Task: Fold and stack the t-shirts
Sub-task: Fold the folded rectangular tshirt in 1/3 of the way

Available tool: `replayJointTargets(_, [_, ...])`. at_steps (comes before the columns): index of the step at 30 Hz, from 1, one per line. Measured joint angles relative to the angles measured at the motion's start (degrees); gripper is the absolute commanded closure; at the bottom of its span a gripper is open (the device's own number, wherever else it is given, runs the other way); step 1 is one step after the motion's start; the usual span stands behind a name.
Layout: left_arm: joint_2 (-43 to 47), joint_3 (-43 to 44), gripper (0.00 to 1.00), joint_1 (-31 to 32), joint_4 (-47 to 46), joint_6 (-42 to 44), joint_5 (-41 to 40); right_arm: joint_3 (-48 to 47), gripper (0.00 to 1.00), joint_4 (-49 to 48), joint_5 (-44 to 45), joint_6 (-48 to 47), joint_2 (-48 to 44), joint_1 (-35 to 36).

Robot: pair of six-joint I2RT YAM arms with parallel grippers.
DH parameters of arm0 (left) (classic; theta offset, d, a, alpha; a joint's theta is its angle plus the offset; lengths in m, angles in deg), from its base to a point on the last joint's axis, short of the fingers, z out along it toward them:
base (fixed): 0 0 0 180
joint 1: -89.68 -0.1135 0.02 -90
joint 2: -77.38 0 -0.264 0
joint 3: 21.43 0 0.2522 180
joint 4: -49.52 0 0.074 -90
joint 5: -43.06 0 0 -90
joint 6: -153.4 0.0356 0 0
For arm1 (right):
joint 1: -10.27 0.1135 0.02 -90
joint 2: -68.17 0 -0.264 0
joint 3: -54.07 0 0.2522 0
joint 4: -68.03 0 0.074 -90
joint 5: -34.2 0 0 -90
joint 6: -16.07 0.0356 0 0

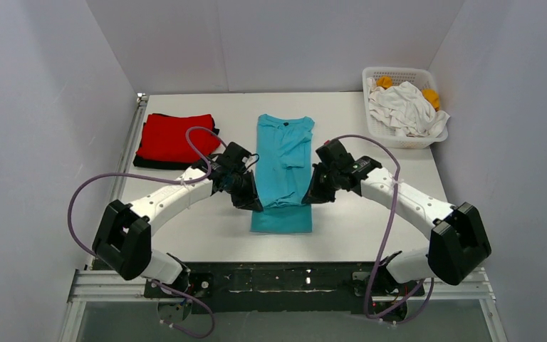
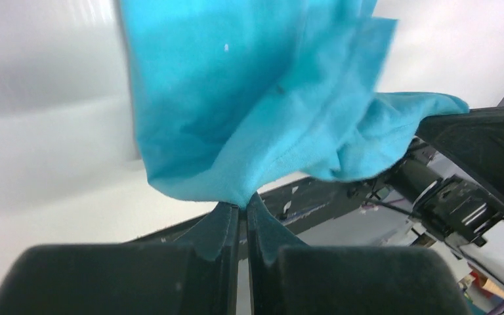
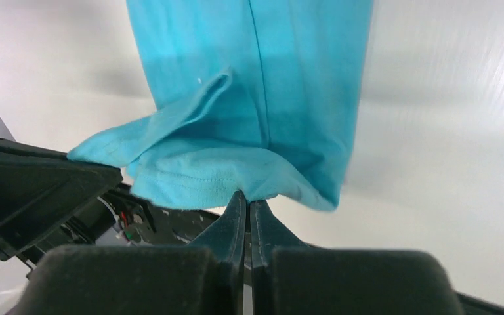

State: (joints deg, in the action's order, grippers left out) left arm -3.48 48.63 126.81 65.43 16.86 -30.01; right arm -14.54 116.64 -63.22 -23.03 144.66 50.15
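Note:
A turquoise t-shirt [image 1: 283, 160] lies lengthwise in the middle of the table, folded into a long strip. Its near end is lifted off the table. My left gripper [image 1: 255, 205] is shut on the left near corner of that shirt [image 2: 236, 131], and its jaws [image 2: 243, 205] pinch the cloth. My right gripper [image 1: 308, 198] is shut on the right near corner [image 3: 249, 151], pinching the hem at the fingertips [image 3: 248, 197]. A folded red t-shirt [image 1: 174, 137] rests on a black one [image 1: 158, 163] at the back left.
A white lattice basket [image 1: 403, 137] stands at the back right corner with white cloth [image 1: 406, 107] and orange cloth [image 1: 431, 97] in it. A metal rail [image 1: 129, 142] runs along the table's left edge. Grey walls close in on three sides.

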Motion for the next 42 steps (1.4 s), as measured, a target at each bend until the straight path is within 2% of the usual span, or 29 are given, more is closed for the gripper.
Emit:
replayJointTargets(6, [-8.9, 9.49, 1.0, -4.57, 2.23, 4.33, -0.02, -9.99, 0.99, -0.35, 0.46, -5.03, 8.87, -3.78])
replayJointTargets(11, [-16.68, 17.51, 1.0, -7.39, 4.26, 8.22, -0.55, -14.62, 0.99, -0.66, 1.51, -7.13, 14.67, -5.68])
replayJointTargets(15, [-21.38, 21.81, 1.0, -8.76, 6.47, 10.36, -0.76, -16.17, 0.99, -0.63, 2.6, -7.72, 18.43, -7.13])
replayJointTargets(25, [-29.11, 27.58, 1.0, -9.57, 7.13, 13.03, -1.92, -16.44, 0.99, -4.37, 6.47, -8.92, 20.61, -9.73])
replayJointTargets(28, [-32.02, 31.28, 0.98, -9.81, 8.63, 14.01, -4.42, -18.51, 0.99, -5.11, 6.62, -9.81, 24.85, -10.45])
replayJointTargets(29, [-32.79, 32.3, 0.78, -10.03, 9.07, 14.23, -5.05, -19.96, 0.82, -5.64, 6.6, -10.54, 27.76, -10.75])
replayJointTargets(30, [-33.31, 32.98, 0.66, -10.19, 9.25, 14.38, -5.46, -20.5, 0.72, -5.95, 6.6, -10.86, 29.14, -10.93])
replayJointTargets(31, [-34.25, 34.1, 0.08, -10.4, 9.66, 14.21, -6.16, -21.57, 0.44, -6.25, 6.64, -11.1, 30.73, -11.15])
replayJointTargets(32, [-34.69, 34.34, 0.02, -10.51, 9.84, 14.8, -6.64, -22.95, 0.27, -6.05, 6.75, -12.04, 31.69, -11.43])
replayJointTargets(34, [-35.52, 37.07, 0.02, -11.45, 10.67, 15.23, -5.81, -26.43, 0.19, -5.53, 7.28, -12.94, 32.33, -12.13])
replayJointTargets(37, [-32.04, 38.01, 0.02, -12.07, 9.51, 15.37, -3.87, -21.22, 0.17, -8.9, 6.19, -12.63, 26.29, -12.37])
replayJointTargets(38, [-27.63, 33.86, 0.02, -12.15, 8.55, 14.95, -3.48, -16.72, 0.17, -9.66, 4.87, -12.46, 21.05, -12.39])
replayJointTargets(42, [-13.33, 15.47, 0.02, -12.15, 7.02, 12.02, -1.7, -4.98, 0.16, -14.29, 0.04, -12.22, 9.81, -11.26])
